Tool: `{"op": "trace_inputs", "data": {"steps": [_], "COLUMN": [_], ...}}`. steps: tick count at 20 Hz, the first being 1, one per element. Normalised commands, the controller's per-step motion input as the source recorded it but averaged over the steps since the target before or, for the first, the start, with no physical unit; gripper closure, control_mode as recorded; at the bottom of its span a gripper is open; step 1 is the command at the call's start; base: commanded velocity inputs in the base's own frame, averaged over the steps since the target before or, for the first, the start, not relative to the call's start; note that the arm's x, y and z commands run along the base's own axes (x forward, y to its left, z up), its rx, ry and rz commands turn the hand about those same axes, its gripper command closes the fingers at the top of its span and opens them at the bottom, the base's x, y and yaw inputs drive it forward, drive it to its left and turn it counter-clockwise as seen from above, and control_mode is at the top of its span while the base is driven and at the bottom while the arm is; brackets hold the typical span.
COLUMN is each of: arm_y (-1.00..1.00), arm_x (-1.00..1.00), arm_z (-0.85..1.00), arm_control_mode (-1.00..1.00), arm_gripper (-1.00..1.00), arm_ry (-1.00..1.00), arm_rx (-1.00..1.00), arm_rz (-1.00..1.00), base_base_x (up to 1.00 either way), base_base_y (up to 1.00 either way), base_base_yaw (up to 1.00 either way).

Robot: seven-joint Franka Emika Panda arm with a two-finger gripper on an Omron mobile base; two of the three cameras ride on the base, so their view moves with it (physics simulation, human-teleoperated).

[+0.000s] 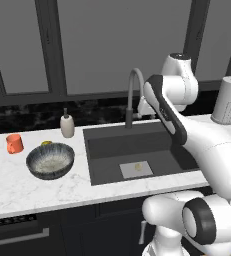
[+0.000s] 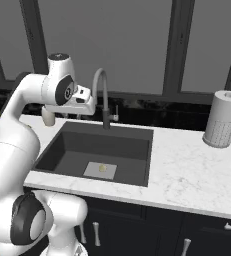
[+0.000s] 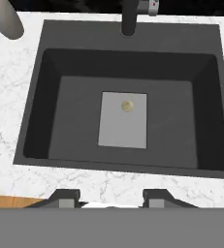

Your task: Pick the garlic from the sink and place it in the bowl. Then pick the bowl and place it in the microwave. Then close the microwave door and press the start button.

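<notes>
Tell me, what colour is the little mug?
Orange mug, clearest in the left base view.

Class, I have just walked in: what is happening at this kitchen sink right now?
A white robot arm holds its gripper above the sink, fingers apart and holding nothing. The garlic lies on the drain plate, untouched. The bowl waits empty on the counter to the sink's left, beside an orange mug.

You have the garlic [image 3: 127,106] lying on the drain plate [image 3: 122,127] in the sink [image 1: 107,145], set into the bench [image 1: 17,185]. Left of the sink sits the bowl [image 1: 50,160], with the mug [image 1: 14,143] further left and the soap bottle [image 1: 67,124] behind. The faucet [image 2: 102,95] stands behind the sink.
</notes>
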Motion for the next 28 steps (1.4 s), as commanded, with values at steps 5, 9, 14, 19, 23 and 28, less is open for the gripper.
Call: {"op": "trace_inputs", "data": {"steps": [5, 9, 14, 19, 23, 28], "arm_y": [0.00, -0.12, -0.69, -0.34, -0.04, 0.00], "arm_x": [0.00, -0.01, -0.09, 0.17, 0.64, 0.82], "arm_z": [-0.04, -0.38, -0.94, -0.64, -0.41, -0.40], "arm_control_mode": [-1.00, -1.00, -1.00, -1.00, -1.00, -1.00], "arm_gripper": [-1.00, -1.00, -1.00, -1.00, -1.00, -1.00], "arm_ry": [-0.03, -0.06, 0.14, 0.24, 0.27, 0.33], "arm_rx": [0.00, 0.00, 0.24, 0.32, 0.23, 0.08], "arm_rz": [0.00, 0.01, -0.10, -0.29, -0.28, -0.22], "base_base_x": [0.00, 0.00, 0.00, 0.00, 0.00, 0.00], "base_base_y": [0.00, 0.00, 0.00, 0.00, 0.00, 0.00], "base_base_yaw": [0.00, 0.00, 0.00, 0.00, 0.00, 0.00]}}
